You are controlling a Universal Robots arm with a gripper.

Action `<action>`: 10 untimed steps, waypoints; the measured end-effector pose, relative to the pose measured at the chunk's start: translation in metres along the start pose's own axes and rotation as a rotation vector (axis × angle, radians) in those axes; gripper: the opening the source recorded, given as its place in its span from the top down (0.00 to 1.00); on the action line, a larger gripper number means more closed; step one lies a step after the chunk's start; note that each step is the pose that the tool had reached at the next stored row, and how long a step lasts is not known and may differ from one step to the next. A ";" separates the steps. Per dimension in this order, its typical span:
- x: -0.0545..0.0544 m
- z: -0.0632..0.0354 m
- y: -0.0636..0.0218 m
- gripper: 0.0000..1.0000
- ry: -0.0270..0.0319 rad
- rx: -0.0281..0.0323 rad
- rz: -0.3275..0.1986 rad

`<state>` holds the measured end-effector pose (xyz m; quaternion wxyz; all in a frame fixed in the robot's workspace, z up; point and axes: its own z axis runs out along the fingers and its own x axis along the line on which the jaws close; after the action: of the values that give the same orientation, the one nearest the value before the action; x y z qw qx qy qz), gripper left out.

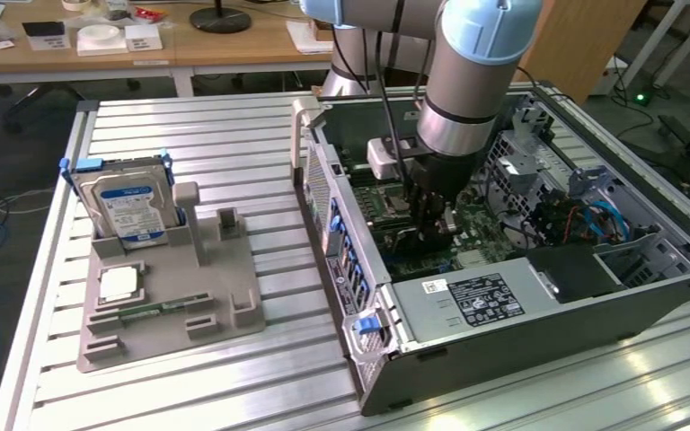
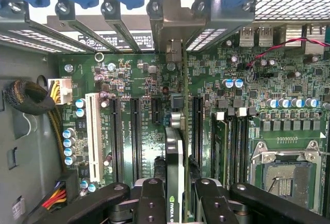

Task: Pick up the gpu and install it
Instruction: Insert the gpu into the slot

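Gpu point(image 2: 175, 157) edge-on, thin, dark, pale bracket end, over motherboard point(image 2: 134, 90).

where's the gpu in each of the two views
Exterior view: inside the open computer case, the gripper is lowered over the motherboard; the gpu itself is hidden under the arm there.
Wrist view: the gpu stands edge-on between the gripper fingers, its metal bracket at the case's rear slot openings.
Shared landmark: the green motherboard.
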<state>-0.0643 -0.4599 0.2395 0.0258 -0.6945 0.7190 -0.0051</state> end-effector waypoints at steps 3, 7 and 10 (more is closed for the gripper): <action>0.000 -0.0008 0.0000 0.73 -0.0051 0.0032 0.000; 0.000 -0.0085 0.0001 0.60 -0.0037 0.0079 0.000; -0.001 -0.0170 0.0000 0.60 -0.0038 0.0127 0.000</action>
<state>-0.0651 -0.4598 0.2565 0.0316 -0.6943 0.7189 -0.0083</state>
